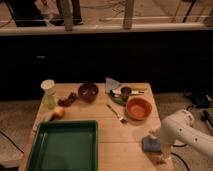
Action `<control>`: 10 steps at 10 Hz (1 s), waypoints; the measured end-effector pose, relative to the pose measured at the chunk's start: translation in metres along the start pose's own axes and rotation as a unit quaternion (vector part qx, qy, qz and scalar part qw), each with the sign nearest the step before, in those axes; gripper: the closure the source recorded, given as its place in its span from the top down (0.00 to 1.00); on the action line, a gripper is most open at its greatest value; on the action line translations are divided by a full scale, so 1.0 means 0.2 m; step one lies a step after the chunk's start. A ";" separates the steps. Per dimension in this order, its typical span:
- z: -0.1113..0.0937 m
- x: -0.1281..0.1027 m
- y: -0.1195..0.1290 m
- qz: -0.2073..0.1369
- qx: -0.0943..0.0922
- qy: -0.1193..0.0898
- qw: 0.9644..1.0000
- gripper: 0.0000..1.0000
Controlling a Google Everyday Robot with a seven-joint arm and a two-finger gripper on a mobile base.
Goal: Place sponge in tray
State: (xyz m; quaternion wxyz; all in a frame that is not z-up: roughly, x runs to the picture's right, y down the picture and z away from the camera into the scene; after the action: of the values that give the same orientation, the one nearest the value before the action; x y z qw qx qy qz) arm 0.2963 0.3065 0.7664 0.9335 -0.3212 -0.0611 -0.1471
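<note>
Hand [157, 151], grip unclear, right at the sponge [149, 144], well apart from the tray [62, 148].

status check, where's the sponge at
Gripper at the sponge, table's near right corner. Sponge outside the tray, which sits near left. Fork and orange bowl lie behind the direct path.

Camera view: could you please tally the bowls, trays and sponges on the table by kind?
Bowls: 2 (orange bowl, brown bowl)
Trays: 1 (green tray)
Sponges: 1 (sponge, near the table's front right corner, with the gripper right beside it)
Total: 4
</note>
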 end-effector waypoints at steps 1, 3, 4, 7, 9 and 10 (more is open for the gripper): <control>0.01 0.00 0.00 0.000 0.000 0.000 1.000 0.80; 0.01 0.00 0.00 -0.001 0.001 0.000 1.000 0.80; 0.02 0.01 0.00 -0.001 0.000 0.001 1.000 0.80; 0.04 0.01 0.01 -0.002 0.000 0.001 1.000 0.80; 0.05 0.01 0.01 -0.004 0.000 0.002 1.000 0.80; 0.05 0.01 0.01 -0.005 0.001 0.004 1.000 0.80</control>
State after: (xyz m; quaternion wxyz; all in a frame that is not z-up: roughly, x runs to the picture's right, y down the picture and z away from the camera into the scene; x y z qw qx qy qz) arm 0.2986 0.3149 0.7736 0.9332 -0.3199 -0.0592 -0.1526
